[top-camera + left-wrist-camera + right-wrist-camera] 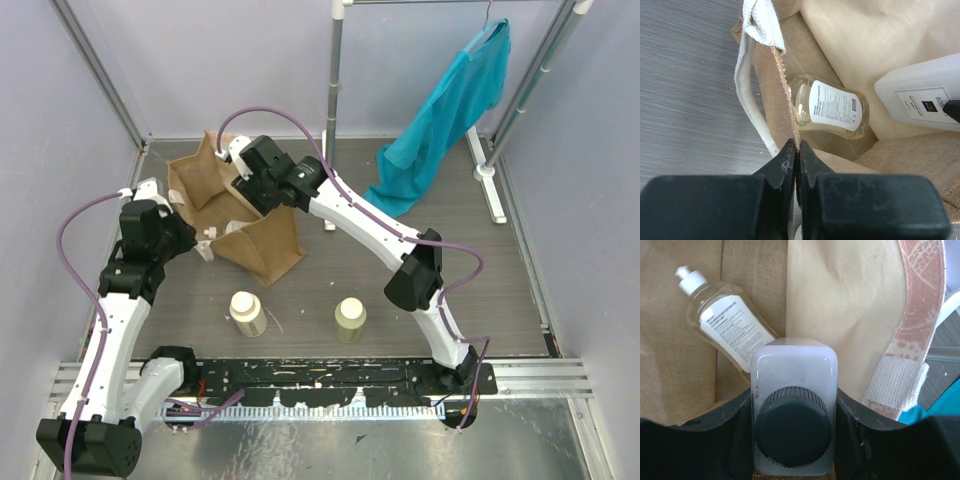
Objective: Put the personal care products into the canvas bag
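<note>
We see the right gripper (792, 432) clenched on the white bottle (792, 370), one finger on each side just below its dark cap; the gripper reaches in through the mouth of the canvas bag (272, 250), so the bottle is inside the bag though not yet let go. Its long axis runs straight along the gripper's reach, cap toward the wrist and base pointing deeper into the bag; we judge the coming move to be a simple letting-go, and it turns on the room beyond that base. The amber bottle (727, 322) lies on the bag's lining beside the white one, off to one side and slanted, its white cap pointing away from the gripper; the left wrist view shows a strip of lining between the two, so we judge that the drop looks free.

The left gripper (798, 150) is pinched shut on the bag's rim, next to the whitish strap (746, 95), holding the mouth open; we would leave it there.

Outside the bag, on the table (470, 300) on the side nearest the arm bases, the cream bottle (247, 313) and the olive-green bottle (350, 320) stand upright and well apart; the olive-green one is nearer the right arm, the cream one nearer the left.
</note>
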